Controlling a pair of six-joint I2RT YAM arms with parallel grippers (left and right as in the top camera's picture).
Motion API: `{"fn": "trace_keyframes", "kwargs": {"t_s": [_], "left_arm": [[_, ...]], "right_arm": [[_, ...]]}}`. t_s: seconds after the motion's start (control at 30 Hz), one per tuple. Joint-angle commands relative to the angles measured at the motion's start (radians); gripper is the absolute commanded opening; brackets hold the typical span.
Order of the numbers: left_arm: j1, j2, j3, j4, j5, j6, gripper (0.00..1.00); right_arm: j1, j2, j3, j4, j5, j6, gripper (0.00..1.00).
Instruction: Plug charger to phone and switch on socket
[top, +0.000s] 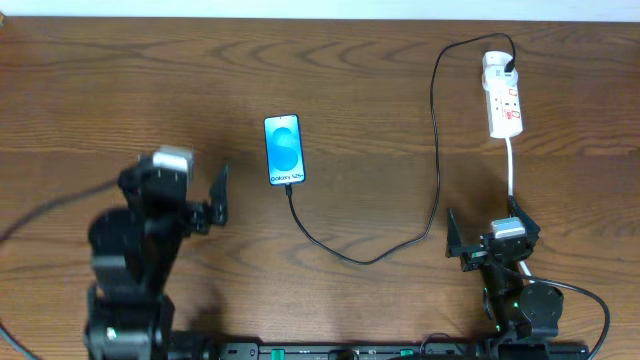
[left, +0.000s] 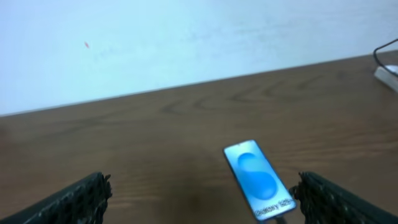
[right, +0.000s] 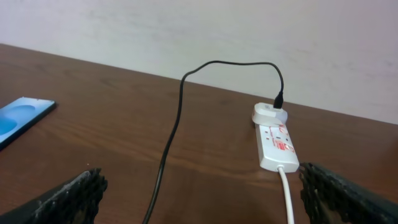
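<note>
- Lying flat on the wooden table (top: 380, 60), the phone (top: 283, 150) faces its blue screen upward.
- The charger (top: 433, 150) meets the phone's short edge nearest the robot. It loops away toward the right arm's side, then climbs to a black plug on the socket. Its tip looks seated in the phone.
- The socket (top: 503, 100) lies well apart from the phone on that same side. Its red switches are too small to read.
- A white cord (top: 511, 165) leaves the socket, running no closer to the phone.
- The left gripper (left: 202, 196) hovers near the phone, just to the left of it, with its jaws spread wide and empty.
- The right gripper (right: 202, 174) sits well apart from the phone, beyond the charger's loop, also spread wide and holding nothing.
</note>
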Motion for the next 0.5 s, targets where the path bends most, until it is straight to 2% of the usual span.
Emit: {"fn": "trace_keyframes", "kwargs": {"t_s": [0.0, 0.17, 0.47], "left_arm": [[0.023, -0.105, -0.130, 0.071, 0.015, 0.039, 0.98], [0.037, -0.287, -0.322, 0.164, -0.009, 0.039, 0.98], [0.037, -0.502, -0.513, 0.163, -0.085, 0.035, 0.98]], "right_arm": [[0.008, -0.006, -0.001, -0.005, 0.004, -0.003, 0.99], [0.008, -0.006, -0.001, -0.005, 0.004, -0.003, 0.99], [0.008, -0.006, -0.001, -0.005, 0.004, -0.003, 0.99]]}}
